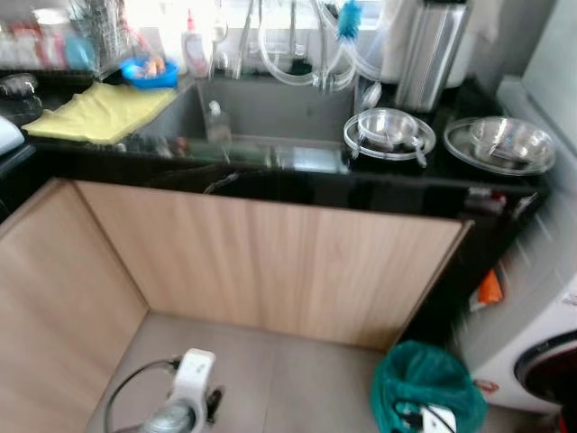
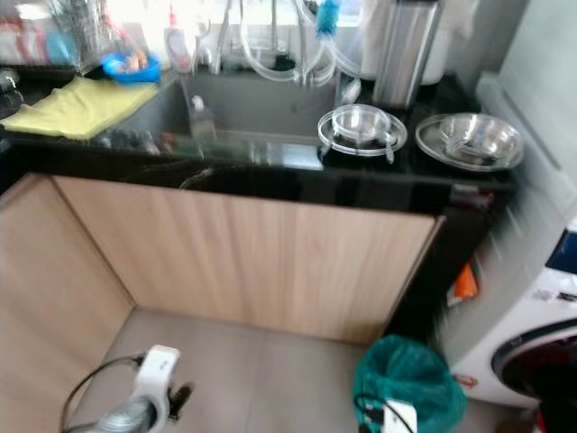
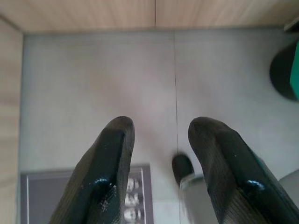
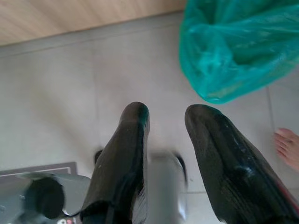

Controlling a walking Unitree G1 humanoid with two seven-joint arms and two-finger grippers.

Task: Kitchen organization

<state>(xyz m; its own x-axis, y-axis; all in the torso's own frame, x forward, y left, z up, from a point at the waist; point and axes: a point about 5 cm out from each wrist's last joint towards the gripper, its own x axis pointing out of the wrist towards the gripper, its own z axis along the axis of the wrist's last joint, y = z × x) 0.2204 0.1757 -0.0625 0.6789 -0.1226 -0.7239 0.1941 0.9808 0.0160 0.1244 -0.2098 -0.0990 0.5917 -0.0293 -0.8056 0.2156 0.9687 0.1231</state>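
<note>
- Nearest the head camera, at the bottom edge of the frame, the left claw (image 3: 159, 140) hangs over the grey floor (image 1: 297, 379), its two black fingers (image 3: 110, 158) apart with nothing between them.
- Right claw (image 4: 166, 126) also hangs low above the floor, fingers (image 4: 215, 144) spread and empty, just beside a green bag (image 4: 238, 46); a person's bare toes (image 4: 287, 147) show at the right edge of that wrist picture.
- Green bag (image 1: 424, 383) sits at the lower right of the head frame, near a white washing machine (image 1: 541, 352).
- Black counter (image 1: 397, 185) runs across the upper half of the frame, above a pale wood cabinet front (image 1: 270, 262).
- On the counter at upper right stand a steel bowl (image 1: 389, 133) and, just beside it to the right, another steel bowl on a steel plate (image 1: 500, 144).
- Behind them rises a tall steel cylinder (image 1: 431, 54).
- Sink (image 1: 261, 113) lies in the upper middle, with clear hoses (image 1: 302, 63) hanging over it.
- Yellow cloth (image 1: 95, 113) lies on the counter at upper left, a blue bowl (image 1: 151, 70) behind it.
</note>
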